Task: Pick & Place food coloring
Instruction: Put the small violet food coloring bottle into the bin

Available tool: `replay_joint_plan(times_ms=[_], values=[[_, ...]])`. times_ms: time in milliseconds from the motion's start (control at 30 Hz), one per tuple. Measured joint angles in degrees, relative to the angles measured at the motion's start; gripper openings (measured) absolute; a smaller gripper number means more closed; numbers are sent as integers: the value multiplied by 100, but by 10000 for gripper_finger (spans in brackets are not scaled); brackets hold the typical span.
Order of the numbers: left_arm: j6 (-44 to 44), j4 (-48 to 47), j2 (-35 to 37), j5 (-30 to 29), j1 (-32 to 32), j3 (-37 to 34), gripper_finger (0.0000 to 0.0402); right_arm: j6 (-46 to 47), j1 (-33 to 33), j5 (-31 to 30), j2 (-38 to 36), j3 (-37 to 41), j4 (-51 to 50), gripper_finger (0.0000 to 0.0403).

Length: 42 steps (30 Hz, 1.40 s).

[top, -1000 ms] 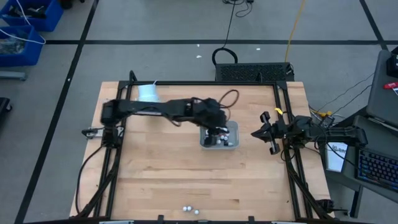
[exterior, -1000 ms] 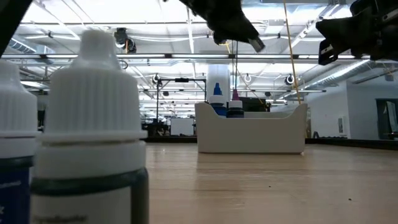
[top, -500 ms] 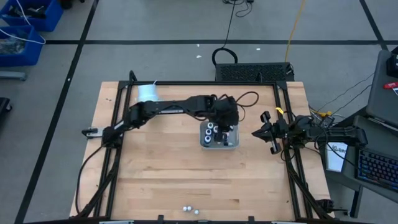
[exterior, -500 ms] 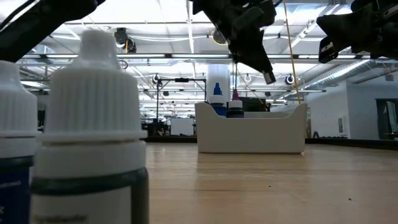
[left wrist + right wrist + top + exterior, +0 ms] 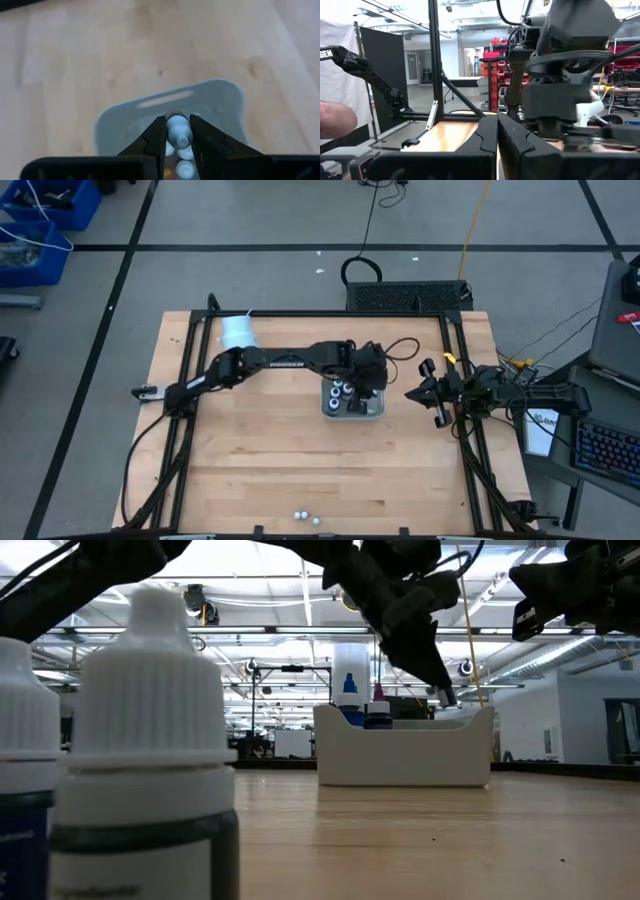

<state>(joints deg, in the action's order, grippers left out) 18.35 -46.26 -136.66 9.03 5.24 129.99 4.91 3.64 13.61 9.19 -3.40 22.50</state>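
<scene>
Bottle [image 5: 178, 134] of food coloring, white-capped, pinched in left gripper [image 5: 177, 136] over tray [image 5: 220, 102]. Three more bottles [image 5: 307, 517] at table edge. Right gripper [image 5: 497, 131] closed, empty.

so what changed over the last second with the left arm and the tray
The left gripper, shut on a food coloring bottle, came down and now hangs over the tray, its far-right part. The right gripper, the tray, the cup and the loose bottles stayed put.
</scene>
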Motion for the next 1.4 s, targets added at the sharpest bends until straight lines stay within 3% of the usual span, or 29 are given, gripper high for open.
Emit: replay_joint_plan(times_ms=[333,600,1400], values=[[255,-41,-207,66,-233,-1,76,-2,0,2,0,0,-7,0],[575,-152,-335,-462,-377,-7,76,-2,0,2,0,0,-36,0],[841,-13,-587,-470,-306,-4,76,-2,1,2,-2,0,-52,0]])
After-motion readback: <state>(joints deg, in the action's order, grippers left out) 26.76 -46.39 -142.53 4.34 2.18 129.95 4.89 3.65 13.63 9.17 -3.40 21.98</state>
